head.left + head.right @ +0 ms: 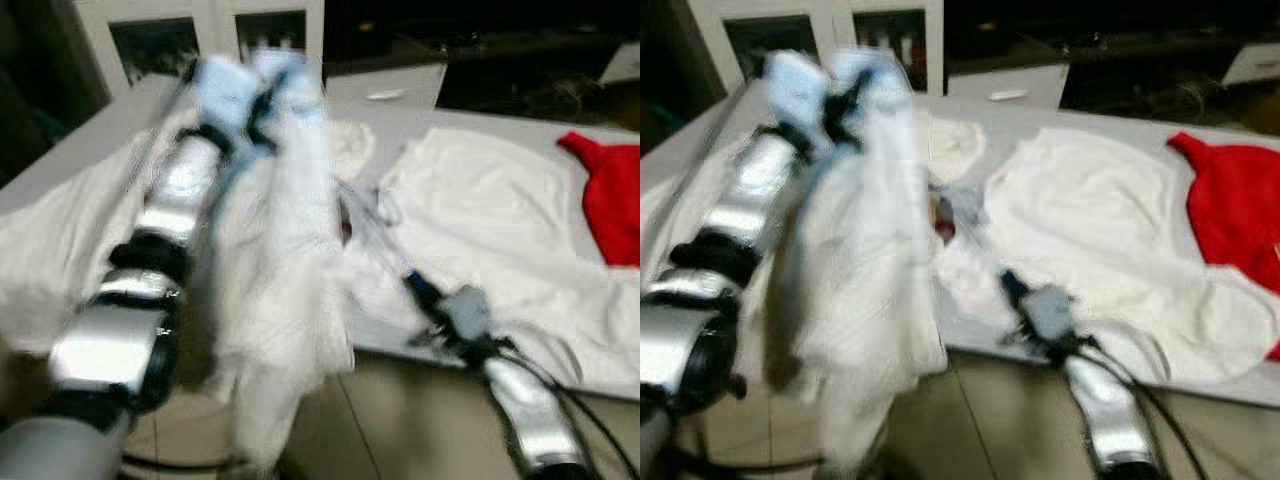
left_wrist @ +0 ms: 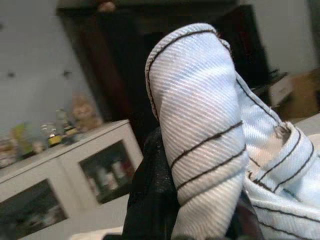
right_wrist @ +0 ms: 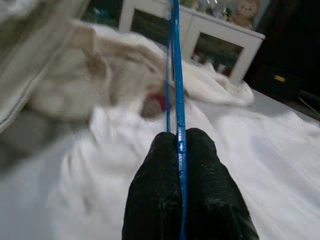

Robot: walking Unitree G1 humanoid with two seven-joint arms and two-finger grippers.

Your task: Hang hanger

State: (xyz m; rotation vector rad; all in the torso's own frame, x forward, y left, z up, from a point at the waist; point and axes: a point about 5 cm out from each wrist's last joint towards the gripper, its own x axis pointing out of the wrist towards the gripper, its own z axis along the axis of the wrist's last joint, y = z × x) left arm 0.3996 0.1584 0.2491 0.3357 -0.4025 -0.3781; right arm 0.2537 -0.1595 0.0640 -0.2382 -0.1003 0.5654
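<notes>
Head views, blurred by motion. The left arm (image 1: pixel 150 260) reaches up and forward, and the left gripper (image 1: pixel 240 95) is raised above the near edge of a grey table (image 1: pixel 90 140). Its black fingers (image 2: pixel 155 200) are closed on the top of a pair of pale jeans with dark seam stitching. In the head views these jeans hang down from the gripper in front of the table's near edge, pale and smeared by the blur.

The right arm (image 1: pixel 530 410) reaches forward from lower right, its right gripper (image 1: pixel 420 290) just over the near edge of the table. In the right wrist view its two black fingers (image 3: pixel 160 200) are pressed together on a thin blue hanger (image 3: pixel 176 75), which runs straight away from the fingertips toward the jeans. In the head views the hanger is only a faint thin line (image 1: pixel 375 235) between the right gripper and the hanging jeans; whether its far end lies inside the jeans cannot be told.

On the table, a white garment (image 1: pixel 480 230) lies spread flat beyond the right gripper, and a red garment (image 1: pixel 610 200) lies at the table's far right edge, touching the white one. More white cloth (image 1: pixel 50 250) lies on the table behind the left arm. A white cabinet with glass doors (image 1: pixel 200 40) stands behind the table; in the left wrist view small figurines (image 2: pixel 55 127) stand on its top.
</notes>
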